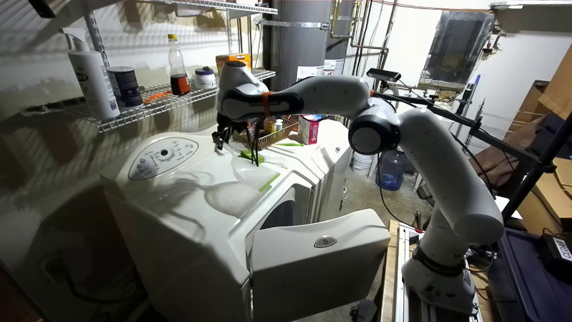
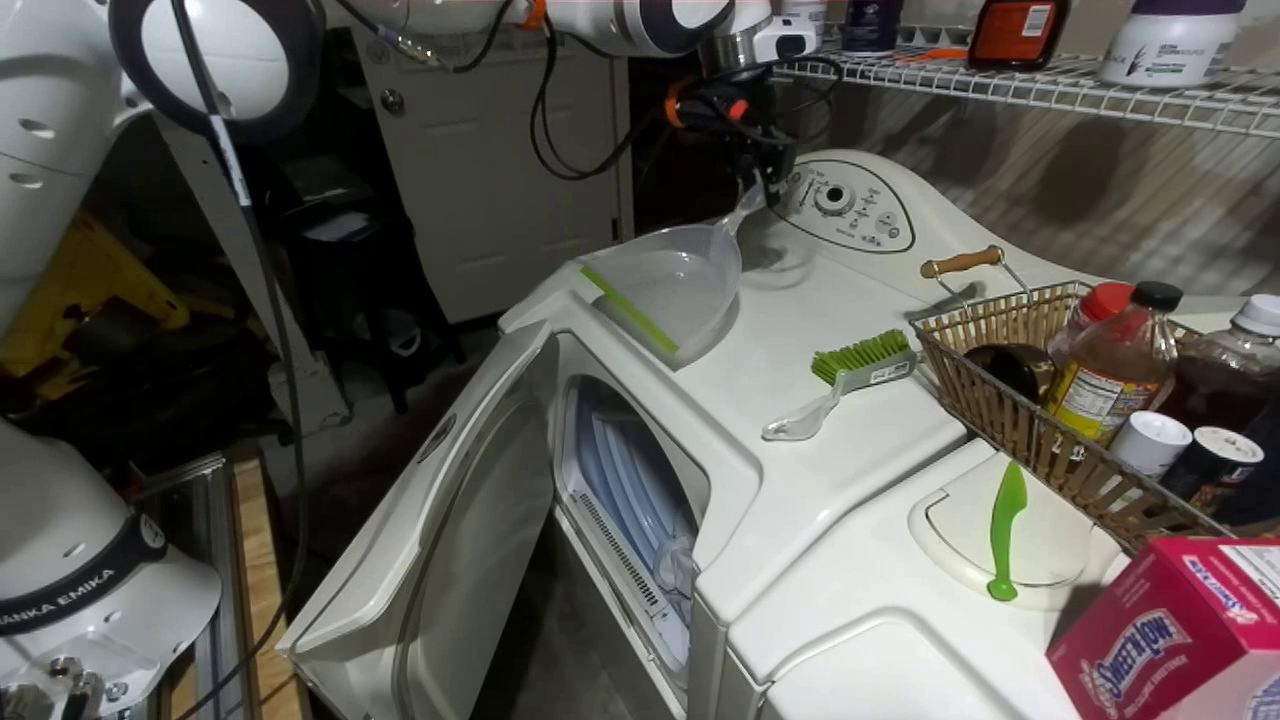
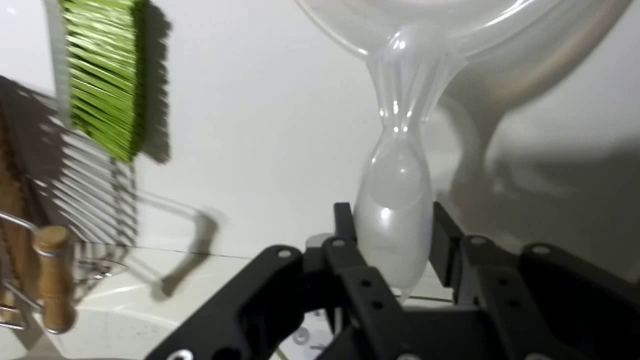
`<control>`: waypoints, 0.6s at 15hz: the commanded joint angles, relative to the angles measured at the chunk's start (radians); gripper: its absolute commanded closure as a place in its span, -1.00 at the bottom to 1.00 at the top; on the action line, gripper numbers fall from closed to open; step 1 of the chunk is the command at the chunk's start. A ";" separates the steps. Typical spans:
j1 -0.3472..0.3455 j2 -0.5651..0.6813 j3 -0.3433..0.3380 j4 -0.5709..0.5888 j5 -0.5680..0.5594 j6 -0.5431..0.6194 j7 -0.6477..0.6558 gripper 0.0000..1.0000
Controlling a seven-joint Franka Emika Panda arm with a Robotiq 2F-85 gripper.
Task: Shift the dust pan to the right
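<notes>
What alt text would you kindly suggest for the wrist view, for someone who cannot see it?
Black jaws hold the dust pan by its clear handle, with the pan cut off at the top edge. A green-bristled brush lies at upper left on a white surface, and a wooden handle stands out at lower left.

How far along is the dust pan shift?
Done: the end effector appears closed on the handle, fingers on both sides. In hand: the dust pan, over the white machine; rightward progress isn't clear. Left: probably finish moving right, then open those fingers.
</notes>
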 commanded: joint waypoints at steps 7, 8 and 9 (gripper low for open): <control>-0.052 0.077 -0.243 0.107 -0.072 -0.224 0.247 0.73; -0.058 0.080 -0.267 0.107 -0.071 -0.244 0.273 0.73; -0.063 0.084 -0.288 0.110 -0.069 -0.267 0.301 0.73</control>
